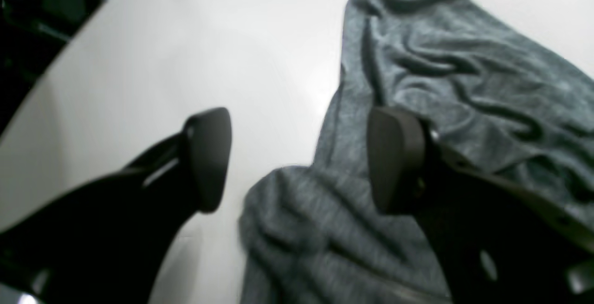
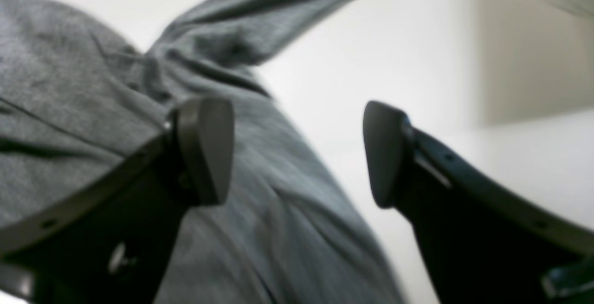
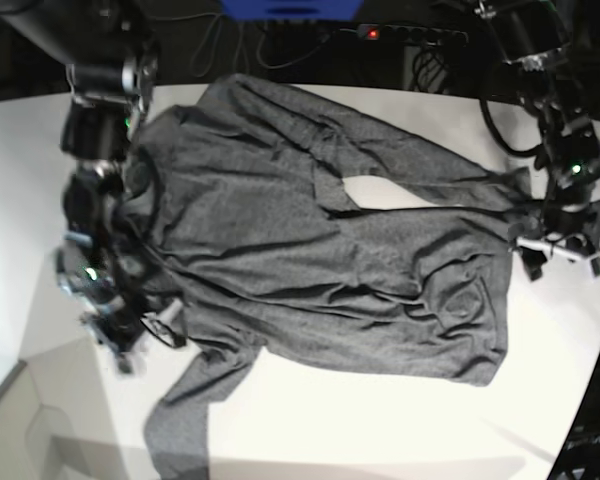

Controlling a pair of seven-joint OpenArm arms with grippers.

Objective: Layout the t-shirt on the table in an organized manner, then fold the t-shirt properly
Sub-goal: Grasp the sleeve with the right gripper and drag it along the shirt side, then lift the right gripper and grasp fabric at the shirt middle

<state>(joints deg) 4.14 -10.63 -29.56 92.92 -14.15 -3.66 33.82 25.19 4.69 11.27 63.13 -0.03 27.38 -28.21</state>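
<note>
The dark grey t-shirt (image 3: 300, 230) lies spread and wrinkled across the white table (image 3: 380, 420), with one long sleeve trailing toward the front left and another reaching right. My left gripper (image 3: 558, 252) is open at the shirt's right edge. In the left wrist view it (image 1: 301, 160) hovers over the shirt (image 1: 464, 62) edge and bare table (image 1: 185, 39), holding nothing. My right gripper (image 3: 130, 340) is open at the shirt's left side near the sleeve. In the right wrist view it (image 2: 294, 153) stands open above the shirt (image 2: 69, 86) edge and the table (image 2: 394, 62), empty.
A power strip with a red light (image 3: 400, 33), cables and a blue object (image 3: 290, 8) lie beyond the table's curved far edge. Dark equipment (image 1: 28, 7) shows past the table edge in the left wrist view. A beige wall (image 2: 533, 39) stands beside the table's near left corner.
</note>
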